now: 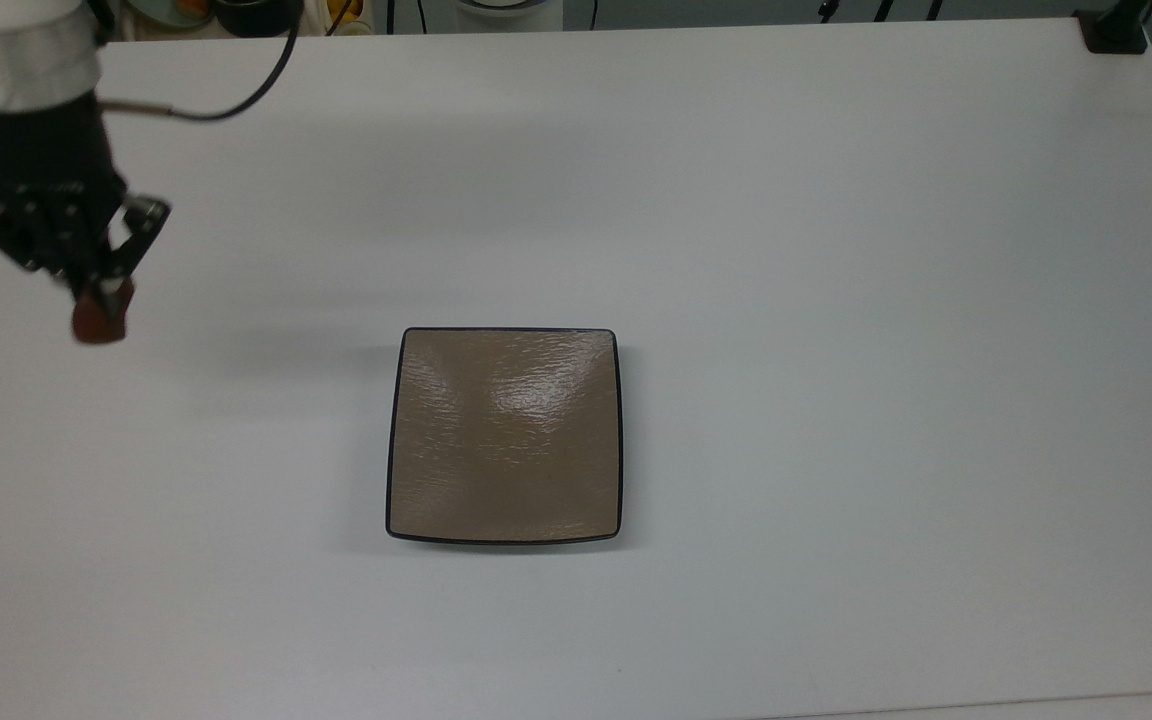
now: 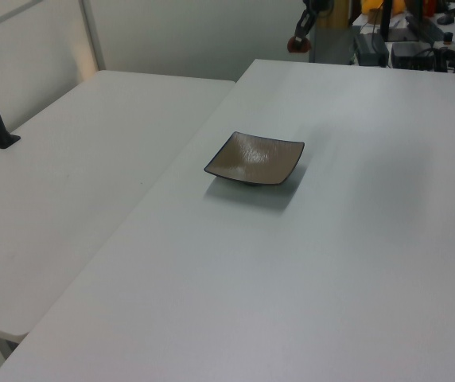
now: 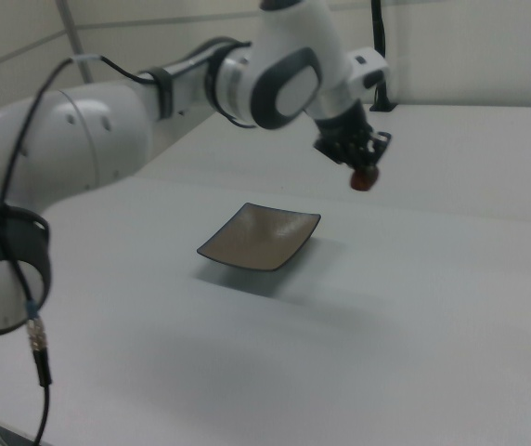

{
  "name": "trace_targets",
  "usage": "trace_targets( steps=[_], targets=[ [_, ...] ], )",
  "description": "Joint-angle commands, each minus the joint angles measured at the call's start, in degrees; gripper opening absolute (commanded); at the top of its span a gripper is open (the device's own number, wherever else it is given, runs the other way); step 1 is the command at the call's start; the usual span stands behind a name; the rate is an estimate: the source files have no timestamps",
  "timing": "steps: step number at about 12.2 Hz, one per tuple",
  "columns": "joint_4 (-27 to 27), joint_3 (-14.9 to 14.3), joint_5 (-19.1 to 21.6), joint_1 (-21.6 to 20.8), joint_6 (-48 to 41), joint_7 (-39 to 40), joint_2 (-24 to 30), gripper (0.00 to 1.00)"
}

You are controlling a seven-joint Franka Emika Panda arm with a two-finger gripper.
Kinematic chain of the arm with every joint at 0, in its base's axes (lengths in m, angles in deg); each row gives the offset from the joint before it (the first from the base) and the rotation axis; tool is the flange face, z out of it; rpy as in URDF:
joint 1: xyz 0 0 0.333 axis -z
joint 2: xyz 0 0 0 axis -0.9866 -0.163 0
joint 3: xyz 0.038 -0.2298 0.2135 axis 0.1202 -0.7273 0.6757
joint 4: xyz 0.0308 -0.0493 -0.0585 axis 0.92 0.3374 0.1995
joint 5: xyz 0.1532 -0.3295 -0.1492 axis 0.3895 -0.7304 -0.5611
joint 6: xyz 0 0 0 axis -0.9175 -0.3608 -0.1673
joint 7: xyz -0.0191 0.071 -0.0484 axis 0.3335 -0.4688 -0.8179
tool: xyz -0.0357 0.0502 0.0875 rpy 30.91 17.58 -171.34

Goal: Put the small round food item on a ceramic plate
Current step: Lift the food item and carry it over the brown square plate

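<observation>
Food item (image 1: pixel 98 322), small, round and reddish-brown, hangs clamped between the fingers of the robot arm's tool (image 1: pixel 101 300), lifted clear of the white counter (image 1: pixel 836 300) and well off to the top view's left of the plate (image 1: pixel 504 435). The square tan plate with its thin dark rim sits bare near the middle of the counter, nothing on it. In the right view the food item (image 3: pixel 365 178) hovers above and toward the right view's right of the plate (image 3: pixel 260 236), and the tool (image 3: pixel 360 165) points downward with the arm's white links stretching back toward the right view's left.

The step in hand appears to be the carry: the piece is up, and the plate is yet to be reached. To do it well, the arm should travel across at height until the piece is over the plate's middle, then come down close to the glossy surface before the fingers part, since a rounded chunk let go from height or near the rim could roll or bounce off. A steady squeeze through the move matters, because only the top of the piece seems to be pinched.

How deep the fingers bite is hard to judge; in the left view the food item (image 2: pixel 294 44) is a small red spot at the far end of the counter against background clutter, and the arm is cut off at the frame's top.
</observation>
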Motion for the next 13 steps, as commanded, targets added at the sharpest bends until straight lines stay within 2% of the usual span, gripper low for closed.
trace_targets(
  steps=[1,3,6,9,11,13],
  targets=[
    [11.4,-0.3,0.3,-4.5,-3.9,0.3,10.6,0.06],
    [15.1,-0.2,0.3,-7.0,-4.7,-1.6,14.3,0.06],
    [17.5,-0.2,0.3,-10.2,-4.6,-3.9,15.9,0.06],
    [18.3,-0.2,0.3,-14.3,-3.4,-7.5,15.0,0.07],
    [18.4,-0.2,0.3,-15.7,-1.8,-7.8,14.0,0.07],
    [18.4,-0.1,0.1,-17.2,3.4,-11.3,11.4,0.09]
  ],
)
